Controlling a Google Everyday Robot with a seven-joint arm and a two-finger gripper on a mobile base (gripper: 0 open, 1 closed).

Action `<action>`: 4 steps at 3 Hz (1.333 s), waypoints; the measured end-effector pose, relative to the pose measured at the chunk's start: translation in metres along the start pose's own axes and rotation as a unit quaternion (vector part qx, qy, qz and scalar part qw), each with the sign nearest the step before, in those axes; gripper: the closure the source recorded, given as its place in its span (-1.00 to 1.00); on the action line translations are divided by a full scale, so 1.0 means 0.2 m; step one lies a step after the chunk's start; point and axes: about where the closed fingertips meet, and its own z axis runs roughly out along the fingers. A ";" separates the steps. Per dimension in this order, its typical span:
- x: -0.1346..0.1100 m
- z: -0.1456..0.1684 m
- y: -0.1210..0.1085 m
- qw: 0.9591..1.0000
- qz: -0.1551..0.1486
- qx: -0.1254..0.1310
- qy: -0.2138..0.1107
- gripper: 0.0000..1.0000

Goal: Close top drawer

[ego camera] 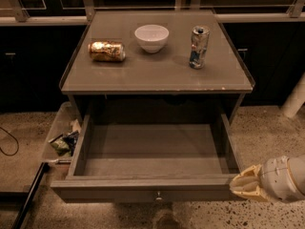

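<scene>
The top drawer [152, 192] is pulled far out of the grey-brown cabinet. It is wide and shallow, and nothing lies inside. A small round metal knob [158, 195] sits at the centre of its flat front. My gripper [245, 184] comes in from the lower right, its cream-coloured tip at the right end of the drawer front, touching or very near it. The lower drawer fronts are hidden under the open drawer.
On the cabinet top [157, 75] stand a white bowl [151, 37], an upright silver-blue can [198, 46] and a gold can [106, 51] lying on its side. A clear bin [61, 138] with wrappers sits on the floor at the left. A white post [295, 99] stands at the right.
</scene>
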 end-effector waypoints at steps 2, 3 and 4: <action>-0.14 0.20 0.08 0.997 -0.032 -0.027 -0.062 1.00; -0.15 0.35 0.12 0.995 -0.038 -0.052 -0.082 1.00; -0.15 0.35 0.12 0.994 -0.038 -0.053 -0.082 0.61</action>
